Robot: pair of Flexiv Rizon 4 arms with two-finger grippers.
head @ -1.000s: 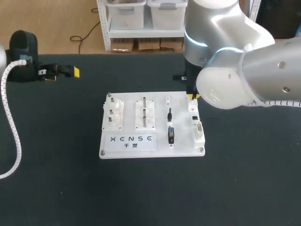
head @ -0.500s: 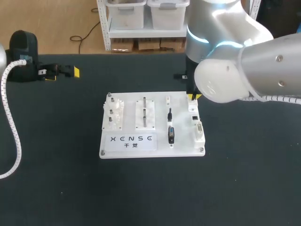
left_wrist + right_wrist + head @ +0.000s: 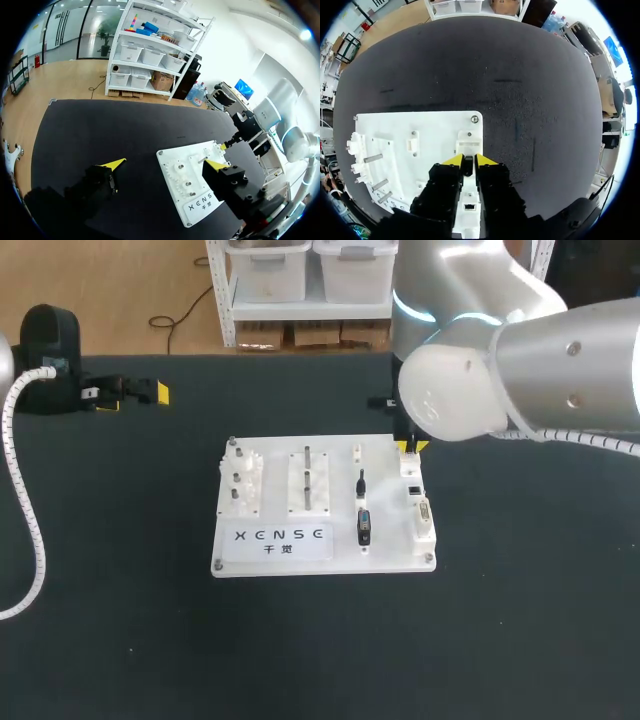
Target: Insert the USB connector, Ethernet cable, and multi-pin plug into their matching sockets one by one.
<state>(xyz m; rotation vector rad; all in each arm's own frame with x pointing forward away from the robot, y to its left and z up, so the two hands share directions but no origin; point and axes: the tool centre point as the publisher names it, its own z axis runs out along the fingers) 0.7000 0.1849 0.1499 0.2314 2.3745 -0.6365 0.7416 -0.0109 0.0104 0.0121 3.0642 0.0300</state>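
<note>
- Now the right gripper has its jaws almost together. They pinch a small dark thing that I take to be the USB plug.
- It sits in the white socket at the far right corner of the board.
- In the last second the big right arm swung a little to the left, but its tips stayed at that corner. I think it has pushed the plug in and is starting to let go, so the first step is about done.
- The Ethernet cable and the multi-pin plug sit in the middle of the board. They have not moved.
- The left gripper waits near the desk's far left edge, jaws wide apart, holding nothing.
- The right wrist view best shows the pinch and the socket. In the head view both yellow tips and the socket show too.
- Only the head view shows the two waiting plugs well.
</note>
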